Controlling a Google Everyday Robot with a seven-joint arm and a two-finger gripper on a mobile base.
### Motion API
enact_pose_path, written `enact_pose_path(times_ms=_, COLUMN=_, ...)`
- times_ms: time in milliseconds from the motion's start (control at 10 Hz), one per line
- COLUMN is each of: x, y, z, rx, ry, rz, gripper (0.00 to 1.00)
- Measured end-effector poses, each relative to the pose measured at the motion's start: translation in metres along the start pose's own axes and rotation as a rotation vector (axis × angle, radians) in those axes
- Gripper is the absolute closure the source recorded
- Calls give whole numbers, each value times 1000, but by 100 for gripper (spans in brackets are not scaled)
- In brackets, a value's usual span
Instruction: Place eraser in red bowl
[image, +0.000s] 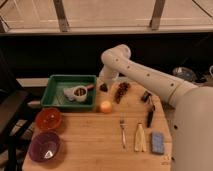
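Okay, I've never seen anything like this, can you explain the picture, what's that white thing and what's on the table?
The white thing is a robot arm reaching over a wooden table; one camera looks down on it. Its gripper, a two-finger claw, hangs shut just right of the green tray, and I see nothing held. On the table lie a red bowl, a purple bowl, an orange ball, a fork, a blue pad, a pen and a small black eraser at the right.
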Motion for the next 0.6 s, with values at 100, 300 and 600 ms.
enact_pose_path(times_ms=100, x=-17, y=-16, z=-6, rx=13, ry=10, rz=-54, gripper=100)
enact_pose_path(times_ms=300, x=-53, y=-41, z=-21, rx=37, ry=34, rz=-149, gripper=100)
enact_pose_path(times_ms=600, x=-57, y=-44, z=-23, rx=39, ry=39, rz=-160, gripper=100)
